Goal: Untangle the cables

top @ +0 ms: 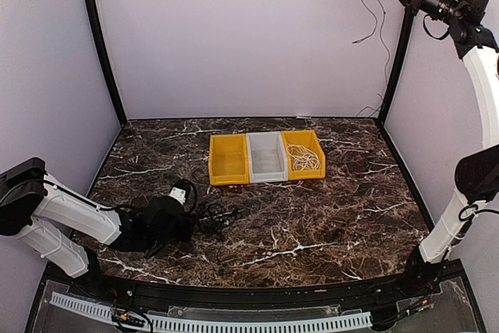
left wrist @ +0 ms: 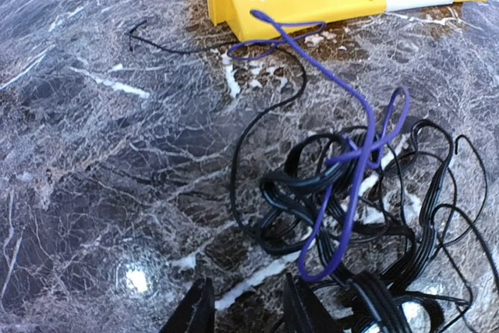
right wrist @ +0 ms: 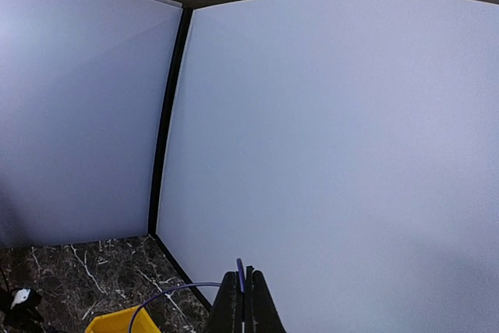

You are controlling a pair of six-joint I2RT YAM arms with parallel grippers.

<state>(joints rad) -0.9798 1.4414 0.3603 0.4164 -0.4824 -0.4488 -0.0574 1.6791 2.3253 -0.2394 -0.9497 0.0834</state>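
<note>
Your empty, parted left claw [left wrist: 248,306] sits just left of the knot of thin black cords [left wrist: 366,224] on the dark marble bench [left wrist: 93,154], far nearer than your raised right claw [right wrist: 244,275], which pinches a thin purple cord [right wrist: 239,263].

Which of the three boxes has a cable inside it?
The right yellow bin: the white cable lies in it. The left yellow bin and the white middle bin look empty.
</note>
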